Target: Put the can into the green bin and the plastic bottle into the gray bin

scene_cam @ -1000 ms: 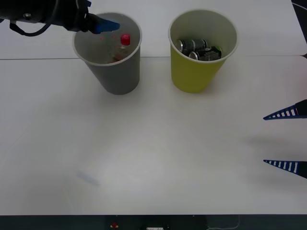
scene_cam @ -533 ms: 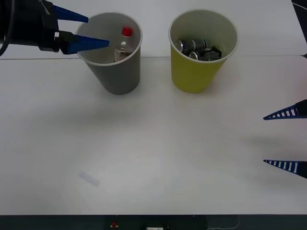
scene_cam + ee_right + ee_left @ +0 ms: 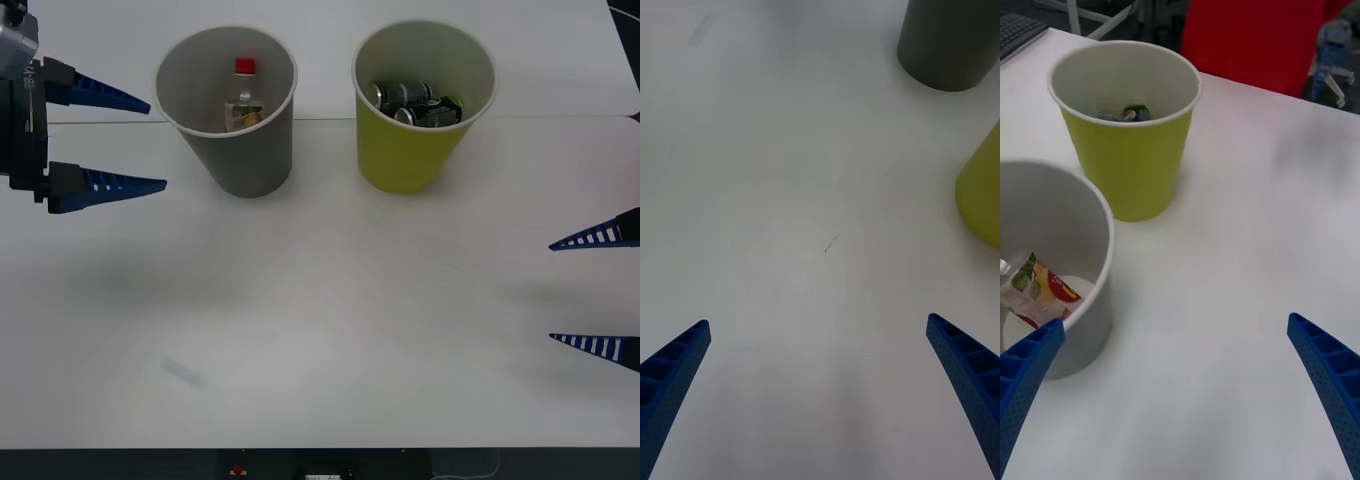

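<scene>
- left fingers [image 3: 158, 144] spread wide apart, empty, hanging above the counter [image 3: 320, 330] just outside the gray bin [image 3: 232, 160], tips aimed toward its wall without touching.
- just beyond those tips, inside the gray bin, plastic bottle [image 3: 242, 100] leaning at a slant, red cap up, orange-and-white label facing forward.
- in the left wrist view, one left fingertip [image 3: 1030, 360] overlapping the gray bin [image 3: 1082, 330], with a part of the bottle's label [image 3: 1034, 289] visible inside by the bin wall.
- farther out from the left fingers, past the gray bin, green bin [image 3: 405, 150] standing upright beside it, apart from it, with dark cans [image 3: 415, 103] lying in the bottom.
- same green bin [image 3: 1127, 157] in the left wrist view, set beyond the gray one, a glimpse of cans inside.
- right fingers [image 3: 550, 292] also wide apart and empty, hovering low over bare counter at the robot's right, well apart from both bins.
- ahead of the right fingers [image 3: 820, 405], a small dark scratch [image 3: 831, 244] on the counter, then the bases of the green bin [image 3: 981, 202] and gray bin [image 3: 951, 45] farther off.
- faint gray smudge [image 3: 185, 372] on the counter, nearer the left fingers than the right, well short of the bins.
</scene>
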{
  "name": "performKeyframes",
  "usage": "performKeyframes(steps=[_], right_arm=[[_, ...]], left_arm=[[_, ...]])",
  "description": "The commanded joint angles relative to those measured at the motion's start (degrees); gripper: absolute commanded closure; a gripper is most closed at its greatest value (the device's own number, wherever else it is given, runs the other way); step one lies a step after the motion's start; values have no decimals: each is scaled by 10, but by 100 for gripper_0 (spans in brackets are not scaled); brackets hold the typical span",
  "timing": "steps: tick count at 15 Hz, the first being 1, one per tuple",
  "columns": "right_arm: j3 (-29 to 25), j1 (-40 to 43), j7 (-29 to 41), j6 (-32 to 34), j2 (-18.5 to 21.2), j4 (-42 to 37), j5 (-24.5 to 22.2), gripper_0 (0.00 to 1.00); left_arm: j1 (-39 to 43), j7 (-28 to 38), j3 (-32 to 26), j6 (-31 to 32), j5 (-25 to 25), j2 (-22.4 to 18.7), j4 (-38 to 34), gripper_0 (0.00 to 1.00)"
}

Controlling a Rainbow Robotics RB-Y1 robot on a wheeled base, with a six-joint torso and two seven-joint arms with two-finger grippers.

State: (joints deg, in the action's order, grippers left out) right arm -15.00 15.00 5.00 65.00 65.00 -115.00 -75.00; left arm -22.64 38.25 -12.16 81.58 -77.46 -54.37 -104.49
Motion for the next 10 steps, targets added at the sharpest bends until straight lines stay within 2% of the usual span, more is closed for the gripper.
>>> performKeyframes(steps=[1,5,8,10], right_arm=[[0,0,0,0,0,0,0,0],[0,0,0,0,0,0,0,0],[0,0,0,0,0,0,0,0],[0,0,0,0,0,0,0,0]], left_arm=[[49,-77,0,0,41,-45,0,0],[119,-180,-1,0,78,-105,0,0],[161,-259,0,0,81,-133,1,0],[188,-281,-1,-1,90,-153,2,0]])
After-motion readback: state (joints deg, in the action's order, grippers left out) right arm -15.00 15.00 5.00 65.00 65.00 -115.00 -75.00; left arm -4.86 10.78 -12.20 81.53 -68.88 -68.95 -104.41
